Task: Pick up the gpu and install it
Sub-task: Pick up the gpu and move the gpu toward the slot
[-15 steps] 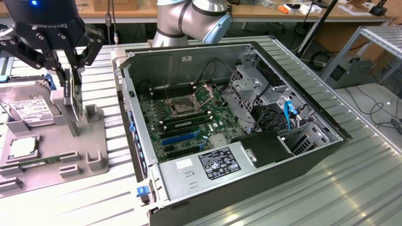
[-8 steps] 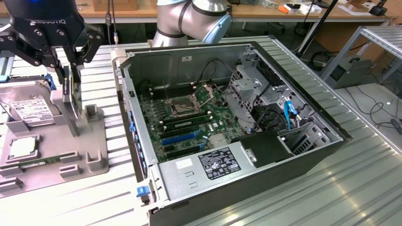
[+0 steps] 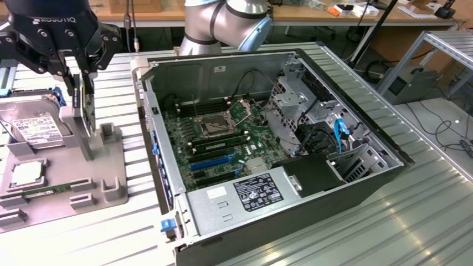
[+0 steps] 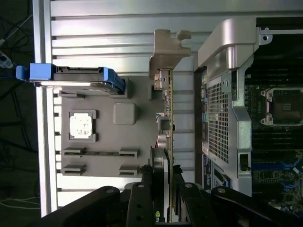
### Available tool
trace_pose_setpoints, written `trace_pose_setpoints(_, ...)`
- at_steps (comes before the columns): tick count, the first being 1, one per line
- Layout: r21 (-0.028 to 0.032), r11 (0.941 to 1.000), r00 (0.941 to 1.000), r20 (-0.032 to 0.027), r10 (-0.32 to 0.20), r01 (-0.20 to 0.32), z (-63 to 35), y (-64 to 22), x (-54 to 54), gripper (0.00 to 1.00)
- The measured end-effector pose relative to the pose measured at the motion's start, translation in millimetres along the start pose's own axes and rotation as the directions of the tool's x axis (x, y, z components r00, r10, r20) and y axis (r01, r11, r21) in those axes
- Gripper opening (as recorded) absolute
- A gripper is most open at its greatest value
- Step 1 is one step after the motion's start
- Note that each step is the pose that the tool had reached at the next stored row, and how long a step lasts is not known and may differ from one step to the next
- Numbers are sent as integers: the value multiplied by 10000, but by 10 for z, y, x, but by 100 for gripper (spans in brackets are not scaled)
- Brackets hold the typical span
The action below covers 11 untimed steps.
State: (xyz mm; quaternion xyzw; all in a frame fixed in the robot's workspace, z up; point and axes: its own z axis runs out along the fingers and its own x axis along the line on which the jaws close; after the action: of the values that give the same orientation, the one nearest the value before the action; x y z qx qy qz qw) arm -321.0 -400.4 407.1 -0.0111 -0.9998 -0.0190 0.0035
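Exterior view: gripper hangs over the tray, fingers clamped on the gpu. The card stands on edge straight below the palm, one finger on each face. Cannot tell if it has left its holder. The case lies off to the side of the gripper, near.

Wrist view: gripper straddles the gpu. The long axis runs out from the fingers, crosswise to their squeeze, with the bracket at the far end. The case is just beside the card, facing one face.
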Motion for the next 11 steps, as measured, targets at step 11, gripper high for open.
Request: trace_pose_setpoints(11,0,10000,10000,-1,0,0,-88,3,1,27)
